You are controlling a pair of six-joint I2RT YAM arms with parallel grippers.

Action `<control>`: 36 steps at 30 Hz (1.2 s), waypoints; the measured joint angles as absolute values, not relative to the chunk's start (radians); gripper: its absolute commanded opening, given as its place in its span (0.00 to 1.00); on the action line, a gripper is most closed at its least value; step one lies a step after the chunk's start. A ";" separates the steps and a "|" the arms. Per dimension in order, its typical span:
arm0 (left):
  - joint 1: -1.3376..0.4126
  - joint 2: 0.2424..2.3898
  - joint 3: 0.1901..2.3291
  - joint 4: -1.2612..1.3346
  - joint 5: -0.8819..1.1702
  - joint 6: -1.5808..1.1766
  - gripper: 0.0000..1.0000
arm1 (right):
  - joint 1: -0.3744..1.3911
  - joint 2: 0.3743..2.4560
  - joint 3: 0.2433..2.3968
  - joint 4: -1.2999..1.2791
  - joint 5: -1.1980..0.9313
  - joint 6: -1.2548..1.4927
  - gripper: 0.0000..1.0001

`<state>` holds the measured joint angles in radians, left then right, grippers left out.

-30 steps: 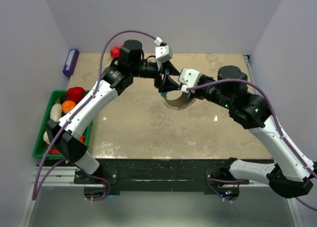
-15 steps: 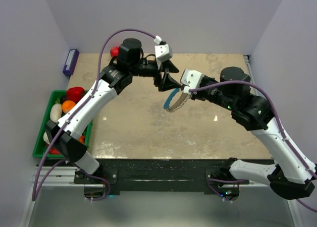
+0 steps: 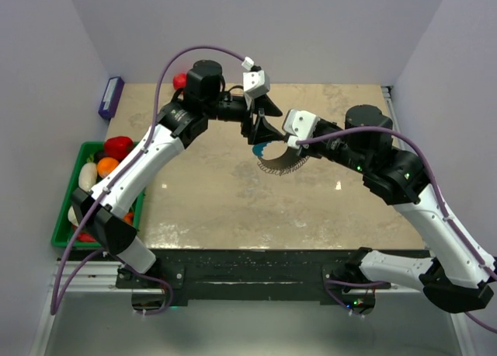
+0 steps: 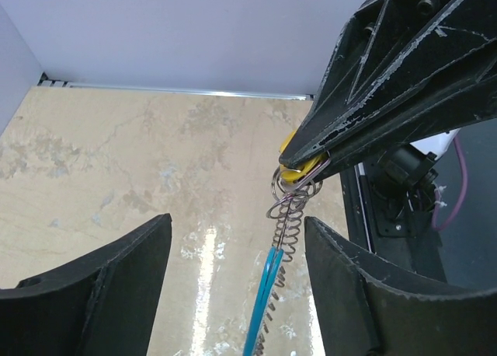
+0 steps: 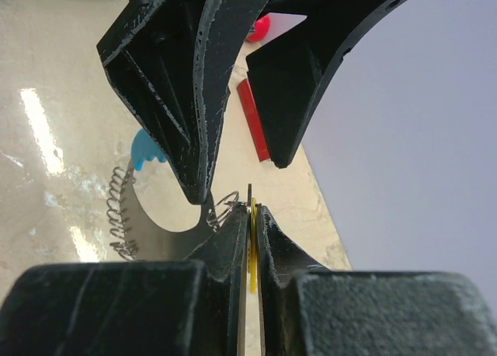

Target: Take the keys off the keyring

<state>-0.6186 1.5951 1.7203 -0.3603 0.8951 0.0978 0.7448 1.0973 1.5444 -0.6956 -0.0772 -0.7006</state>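
My right gripper (image 5: 250, 213) is shut on the small yellow key (image 5: 252, 256), clamped edge-on between its fingers and held above the table. From the key hangs the keyring (image 4: 287, 216), a silvery coil loop with a light-blue segment (image 4: 266, 290). In the top view the keyring (image 3: 278, 161) dangles below my right gripper (image 3: 281, 141). My left gripper (image 4: 237, 224) is open, its two fingers standing either side of the hanging coil without touching it. In the top view my left gripper (image 3: 268, 121) faces the right one from the left.
A red ball (image 3: 180, 81) and a red box (image 5: 252, 127) lie at the table's back edge. A purple box (image 3: 110, 97) rests against the left wall. A green bin (image 3: 66, 216) of toy fruit stands left of the table.
The hanging keyring has swung and turned, from edge-on half a second ago to broadside now. Both arms have stayed almost still.
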 measured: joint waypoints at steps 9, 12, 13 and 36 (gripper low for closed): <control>-0.617 1.595 1.721 -0.364 0.897 0.104 0.75 | 0.745 1.097 1.544 -0.697 -0.097 -0.726 0.00; -0.616 1.595 1.721 -0.369 0.897 0.111 0.75 | 0.745 1.093 1.544 -0.698 -0.097 -0.732 0.00; -0.615 1.595 1.721 -0.369 0.897 0.115 0.75 | 0.745 1.092 1.544 -0.699 -0.096 -0.735 0.00; -0.609 1.580 1.763 -0.405 0.912 0.128 0.74 | 0.744 1.086 1.547 -0.699 -0.073 -0.749 0.00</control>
